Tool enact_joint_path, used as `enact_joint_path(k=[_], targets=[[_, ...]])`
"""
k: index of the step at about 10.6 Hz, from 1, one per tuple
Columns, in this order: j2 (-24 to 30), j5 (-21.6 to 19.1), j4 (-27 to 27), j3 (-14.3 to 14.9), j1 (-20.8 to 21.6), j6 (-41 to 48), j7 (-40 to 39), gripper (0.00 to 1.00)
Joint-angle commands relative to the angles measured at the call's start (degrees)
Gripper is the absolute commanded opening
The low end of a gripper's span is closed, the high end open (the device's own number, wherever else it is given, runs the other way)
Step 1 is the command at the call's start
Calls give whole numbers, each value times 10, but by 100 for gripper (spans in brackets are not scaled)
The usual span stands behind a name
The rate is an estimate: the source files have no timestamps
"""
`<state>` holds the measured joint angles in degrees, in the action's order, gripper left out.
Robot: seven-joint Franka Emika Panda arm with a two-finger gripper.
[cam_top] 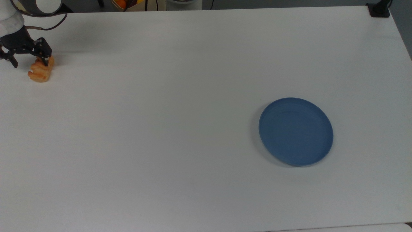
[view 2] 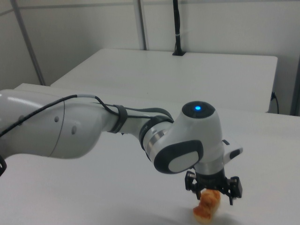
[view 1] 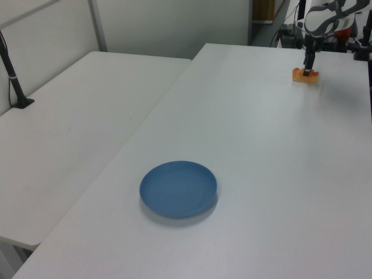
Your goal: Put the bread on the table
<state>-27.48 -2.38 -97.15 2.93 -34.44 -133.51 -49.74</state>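
Top view: small oblong orange-golden bread (cam_top: 40, 72) with ridged glossy crust lies on the plain matte white worktop (cam_top: 180, 96), far toward 9–10 o'clock from the worktop's middle. The black two-finger tool (cam_top: 28, 59) sits over the bread's 12 o'clock end; one finger (cam_top: 46, 60) overlaps that end, the other stands off to the top view's left (fingers spread wide, nothing gripped between them).

Right view: tool (view 2: 214, 191) is just above the bread (view 2: 207, 205), fingers apart on either side of its upper end. Contact of finger with crust: cannot tell.

Round blue plate (cam_top: 295, 131) lies well apart, at 4 o'clock in the top view, nothing on it.
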Motion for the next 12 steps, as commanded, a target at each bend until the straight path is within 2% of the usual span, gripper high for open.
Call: enact_joint_path(k=[1,5,7,9,12], targets=[[71,-7,-9,-1,17,69,80,100],[180,-8,-2,-4,75,214,198,100],[250,-11,25,-6,106,352,230,100],[304,-38,26,-6,150,424,271,100],[316,-36,26,-6,252,452,419,100]])
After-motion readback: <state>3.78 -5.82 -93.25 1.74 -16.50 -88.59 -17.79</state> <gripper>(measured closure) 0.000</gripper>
